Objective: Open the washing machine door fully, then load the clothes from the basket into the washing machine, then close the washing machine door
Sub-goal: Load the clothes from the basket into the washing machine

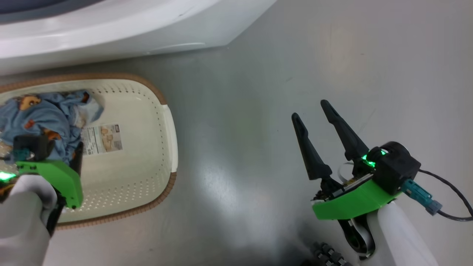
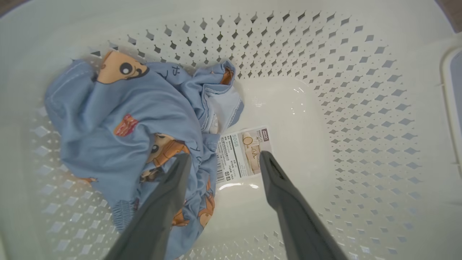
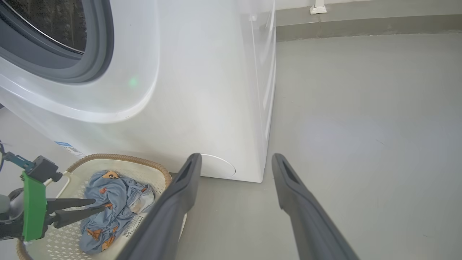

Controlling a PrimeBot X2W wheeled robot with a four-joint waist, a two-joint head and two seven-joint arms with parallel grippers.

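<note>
The cream basket (image 1: pixel 162 122) sits on the floor in front of the white washing machine (image 3: pixel 202 90). The clothes (image 2: pixel 119 119), light blue with orange-brown bears, lie bunched at one end of it. My left gripper (image 2: pixel 224 157) hangs open inside the basket, one finger over the edge of the clothes, the other over the paper label (image 2: pixel 243 151), holding nothing. My right gripper (image 1: pixel 312 111) is open and empty above the bare floor, to the right of the basket. The grey gasket (image 3: pixel 90 68) rings the dark drum opening. The washing machine door is out of view.
Grey floor (image 3: pixel 361 126) stretches to the right of the machine as far as a wall base. A round service cap (image 3: pixel 216 168) sits low on the machine's front. A dark cable (image 1: pixel 451 207) trails from my right wrist.
</note>
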